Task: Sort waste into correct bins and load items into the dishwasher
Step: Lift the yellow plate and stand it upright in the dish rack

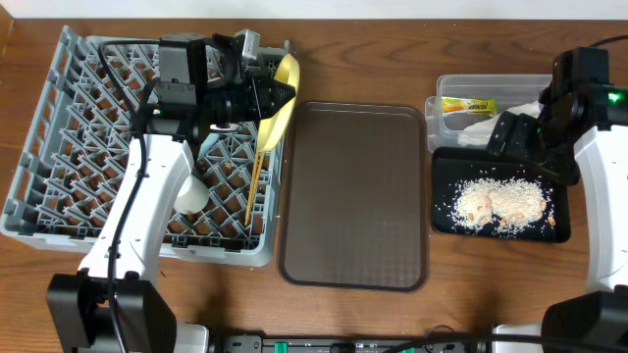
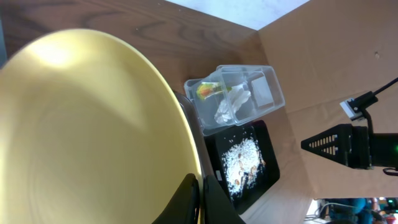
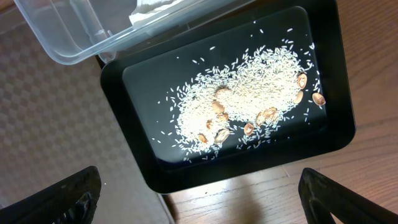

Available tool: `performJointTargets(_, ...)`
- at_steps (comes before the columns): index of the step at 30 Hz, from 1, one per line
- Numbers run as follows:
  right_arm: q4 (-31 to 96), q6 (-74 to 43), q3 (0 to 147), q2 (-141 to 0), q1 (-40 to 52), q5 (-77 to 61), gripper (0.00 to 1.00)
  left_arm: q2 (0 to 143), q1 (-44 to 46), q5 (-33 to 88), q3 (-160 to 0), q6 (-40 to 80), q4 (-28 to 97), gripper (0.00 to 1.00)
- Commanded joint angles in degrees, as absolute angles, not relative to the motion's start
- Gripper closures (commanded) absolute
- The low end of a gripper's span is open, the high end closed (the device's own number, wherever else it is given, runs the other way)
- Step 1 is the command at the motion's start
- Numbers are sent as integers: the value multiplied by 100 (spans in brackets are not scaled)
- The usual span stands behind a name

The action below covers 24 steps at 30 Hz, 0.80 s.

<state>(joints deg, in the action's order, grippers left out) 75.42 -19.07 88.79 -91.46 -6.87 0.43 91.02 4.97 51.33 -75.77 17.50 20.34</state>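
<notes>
My left gripper (image 1: 278,95) is shut on the rim of the yellow plate (image 1: 285,103), held on edge over the right side of the grey dish rack (image 1: 59,167); the plate fills the left wrist view (image 2: 93,130), fingers (image 2: 202,199) pinching its edge. A white cup (image 1: 190,194) and wooden chopsticks (image 1: 256,176) sit in the rack. My right gripper (image 1: 530,137) is open and empty above the black tray (image 1: 444,218), which holds rice scraps (image 1: 500,204) (image 3: 242,106). The clear tub (image 1: 442,88) holds the yellow-green sachet (image 1: 467,105) and white napkin (image 1: 491,125). The bowls are out of view.
A large brown serving tray (image 1: 355,194) lies between the rack and the bins. The clear tub's corner (image 3: 68,37) and brown tray edge (image 3: 56,143) show in the right wrist view. My right gripper (image 2: 348,146) shows in the left wrist view.
</notes>
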Motion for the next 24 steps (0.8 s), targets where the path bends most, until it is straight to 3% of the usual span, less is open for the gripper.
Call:
performJointTargets(1,7544,-1964,8908,-9087,-705,40,1,9109,482,5312,-7561,1874,2008,93)
performJointTargets(6,7544,-1964,8908,-9087,-705,40,1,9109,484,4294,-7553,1872,2416,90)
performJointTargets(8,7546,-1964,8908,-9087,-705,40,1,9109,482,3542,-7544,1870,2727,73)
performJointTargets(11,7544,-1964,8908,-9087,-705,40,1,9109,482,2956,-7540,1702,2895,67)
performJointTargets(12,7544,-1964,8908,-9087,-705,40,1,9109,482,2906,-7540,1490,2873,51)
performJointTargets(15,7544,-1964,8908,-9087,-705,38,1,9063,482,2904,-7542,1258,2742,37)
performJointTargets(24,7330,-1964,8908,-9087,-679,32,1,8165,482,2023,-7542,729,2700,23)
